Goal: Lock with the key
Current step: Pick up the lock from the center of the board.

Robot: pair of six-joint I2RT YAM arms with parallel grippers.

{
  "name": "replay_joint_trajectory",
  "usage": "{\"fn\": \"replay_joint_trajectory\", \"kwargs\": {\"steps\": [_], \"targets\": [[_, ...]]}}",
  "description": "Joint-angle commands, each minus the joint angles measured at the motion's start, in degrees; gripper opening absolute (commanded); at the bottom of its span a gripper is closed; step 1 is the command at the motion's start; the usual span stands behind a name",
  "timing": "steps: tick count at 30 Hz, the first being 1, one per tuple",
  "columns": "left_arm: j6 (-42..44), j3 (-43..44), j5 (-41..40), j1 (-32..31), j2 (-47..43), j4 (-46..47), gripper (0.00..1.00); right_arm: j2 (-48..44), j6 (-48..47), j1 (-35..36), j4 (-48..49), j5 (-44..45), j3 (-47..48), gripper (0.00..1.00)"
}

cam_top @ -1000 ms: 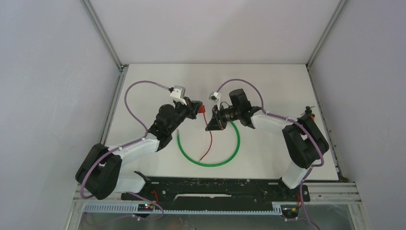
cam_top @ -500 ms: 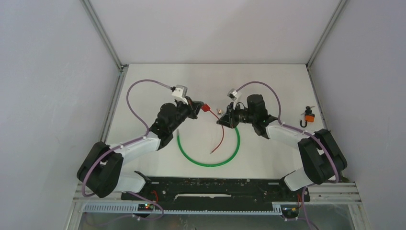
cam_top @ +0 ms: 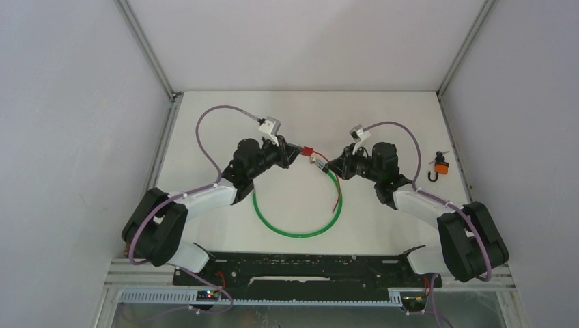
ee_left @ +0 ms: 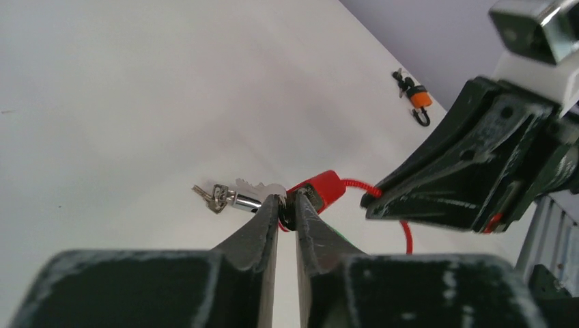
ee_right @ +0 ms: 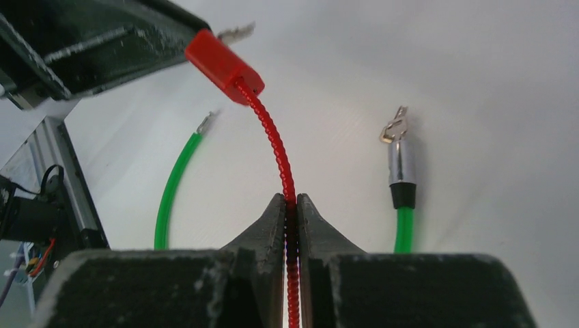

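Where the arms meet: above the middle of the table [cam_top: 225, 109], tips turned toward each other, close but apart.
Left pincer [ee_left: 287, 203]: narrow, its fingers nipping the key at the end of the red lock head [ee_left: 321, 189].
Right pincer [ee_right: 291, 205]: narrow, clamped on the red cable [ee_right: 273, 140] a short way below the head.
Red lock head: off the table, between the two pincers, sticking out beyond the left one toward the right arm.
Red cable: curves from the head down into the right pincer; in the top view its free end hangs toward the right side of the green cable [cam_top: 297, 234].
Key [ee_left: 254, 186]: a silver blade shows just beside the left fingertips, on the side away from the red head; I cannot tell whether it sits in the head.
Green cable: lies on the table as an open ring below the pincers, its two ends apart.
Silver barrel [ee_right: 402, 164]: on one end of the green cable, lying on the table, with a small metal piece at its tip.
Orange padlock [cam_top: 440, 166]: alone near the table's right edge, well apart from both arms.
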Motion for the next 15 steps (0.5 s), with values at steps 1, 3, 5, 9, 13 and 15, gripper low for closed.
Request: {"fn": "replay_joint_trajectory", "kwargs": {"steps": [1, 3, 5, 9, 13, 15], "targets": [[1.0, 1.6, 5.6, -0.7, 0.8, -2.7, 0.24, -3.0, 1.4, -0.5, 9.9, 2.4, 0.8, 0.06], [1.0, 1.3, 5.0, -0.7, 0.3, -2.9, 0.34, -2.6, 1.4, -0.4, 10.5, 1.6, 0.8, 0.05], [1.3, 0.6, 3.6, -0.7, -0.6, -2.8, 0.41, -2.3, 1.3, -0.4, 10.9, 1.3, 0.8, 0.05], [1.6, -3.7, -3.0, -0.8, -5.0, 0.1, 0.53, -2.2, -0.4, 0.6, 9.2, 1.8, 1.6, 0.05], [3.7, -8.2, -11.5, -0.8, -10.7, 1.8, 0.55, -0.4, -2.7, 2.1, 5.1, 1.4, 4.4, 0.03], [4.9, -10.3, -15.5, -0.8, -13.3, 3.2, 0.55, 1.2, -4.4, 3.2, 1.7, 1.9, 6.6, 0.01]]}}
